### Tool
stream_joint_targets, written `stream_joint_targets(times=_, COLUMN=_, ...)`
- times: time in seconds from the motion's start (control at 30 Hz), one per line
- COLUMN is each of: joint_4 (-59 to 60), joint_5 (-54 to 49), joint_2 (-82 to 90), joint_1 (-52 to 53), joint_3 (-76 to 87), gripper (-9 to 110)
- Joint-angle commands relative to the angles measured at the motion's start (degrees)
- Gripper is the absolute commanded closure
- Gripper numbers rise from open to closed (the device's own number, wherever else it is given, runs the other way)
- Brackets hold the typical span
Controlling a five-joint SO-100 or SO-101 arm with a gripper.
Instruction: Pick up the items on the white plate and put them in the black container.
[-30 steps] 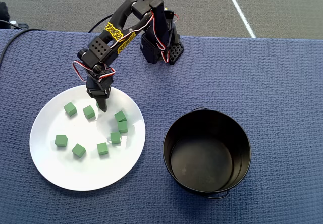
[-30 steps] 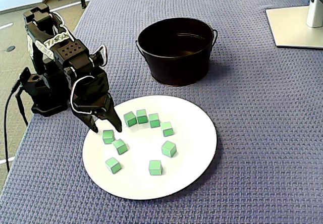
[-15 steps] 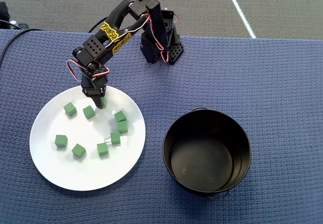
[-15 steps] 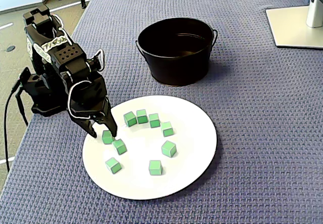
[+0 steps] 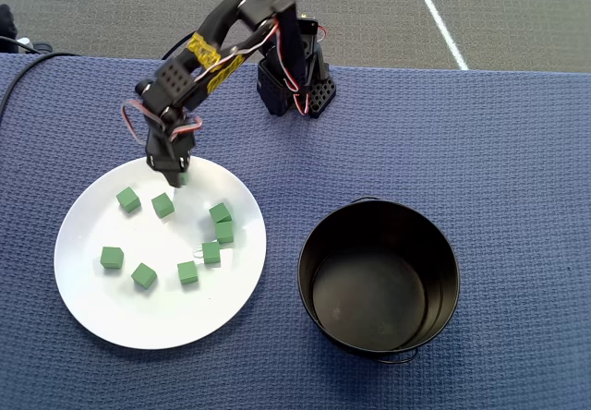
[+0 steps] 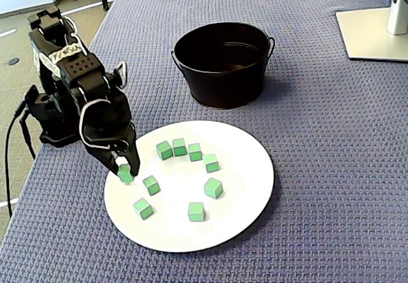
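Observation:
My gripper [image 5: 175, 175] [image 6: 125, 168] is at the far edge of the white plate [image 5: 157, 322] [image 6: 245, 187], shut on one green cube [image 6: 125, 175]. In the overhead view only a sliver of that cube [image 5: 183, 179] shows beside the fingers. Several more green cubes lie loose on the plate, the nearest one [image 5: 162, 205] [image 6: 151, 185] just beside the gripper. The black container [image 5: 302, 276] [image 6: 223, 85] stands apart from the plate, right of it in the overhead view, and nothing shows inside it.
The arm's base [image 5: 295, 87] [image 6: 51, 120] sits at the edge of the blue woven mat. A black cable [image 5: 28, 54] runs off that edge. A white monitor stand [image 6: 373, 34] stands in the far right corner of the fixed view.
The gripper has closed on the cube at the plate's edge and shifted it toward the plate's rim, nearer the arm's base. The other cubes have not moved.

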Motion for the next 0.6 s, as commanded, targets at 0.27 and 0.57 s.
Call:
stream_joint_targets(times=0.27, joint_4=-15.03, joint_5=15.21, joint_2=49.57, joint_1=-29.36, joint_3=10.63, gripper=102)
stream_joint_targets(times=0.57, joint_4=-27.69, joint_5=18.54, joint_2=27.07, joint_1=-44.56, joint_3=10.46, gripper=102)
